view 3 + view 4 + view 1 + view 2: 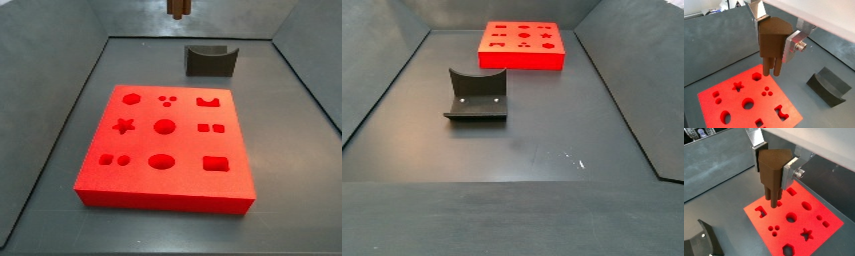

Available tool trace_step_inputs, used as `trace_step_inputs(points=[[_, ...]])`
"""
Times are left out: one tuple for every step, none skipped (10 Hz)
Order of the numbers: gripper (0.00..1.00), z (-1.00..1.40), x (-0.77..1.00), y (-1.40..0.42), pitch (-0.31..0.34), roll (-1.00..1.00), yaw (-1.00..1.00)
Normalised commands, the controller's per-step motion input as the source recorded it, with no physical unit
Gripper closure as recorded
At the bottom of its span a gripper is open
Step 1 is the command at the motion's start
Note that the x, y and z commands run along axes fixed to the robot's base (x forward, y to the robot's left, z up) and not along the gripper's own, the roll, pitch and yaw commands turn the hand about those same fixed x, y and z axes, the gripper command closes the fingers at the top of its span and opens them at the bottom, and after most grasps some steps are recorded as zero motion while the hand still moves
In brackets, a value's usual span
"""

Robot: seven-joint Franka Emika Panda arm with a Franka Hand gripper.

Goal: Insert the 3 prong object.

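Note:
My gripper (777,37) is shut on the 3 prong object (771,45), a dark brown block with slim prongs pointing down. It hangs well above the red board (784,95), prongs over the board's edge near the hexagon hole. Both wrist views show the silver fingers (789,172) clamping its sides, with the object (772,170) above the board (794,204). In a side view only the prong tips (177,8) show at the top, far beyond the board (187,145). The board's three-dot hole cluster (167,100) is open. The gripper is out of the side view that shows the board (523,60) far off.
The dark fixture with a curved notch (210,60) stands on the grey floor beyond the board, seen too in a side view (476,95) and in both wrist views (829,85) (701,240). Sloped grey walls (74,90) enclose the floor.

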Motion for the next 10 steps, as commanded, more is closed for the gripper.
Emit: trace_step_inputs(points=[[1.00,-0.46,0.21,0.08,0.067,-0.03,-0.16],[1.00,-0.71,0.12,0.21,0.019,-0.19,-0.44],[1.00,-0.60,0.07,0.14,0.000,-0.24,-0.53],[1.00,-0.59,0.07,0.14,0.000,-0.24,-0.56],[1.00,-0.61,0.06,0.14,-0.067,-0.22,-0.43],[1.00,-0.66,0.00,0.17,-0.123,-0.21,-0.31],[1.00,-0.70,0.00,0.22,-0.117,-0.20,-0.23],[1.00,-0.77,0.00,0.13,-0.179,-0.10,-0.06],[1.00,-0.68,-0.07,0.05,-0.201,0.00,0.01],[1.00,-0.47,-0.11,-0.22,-0.147,0.09,0.25]])
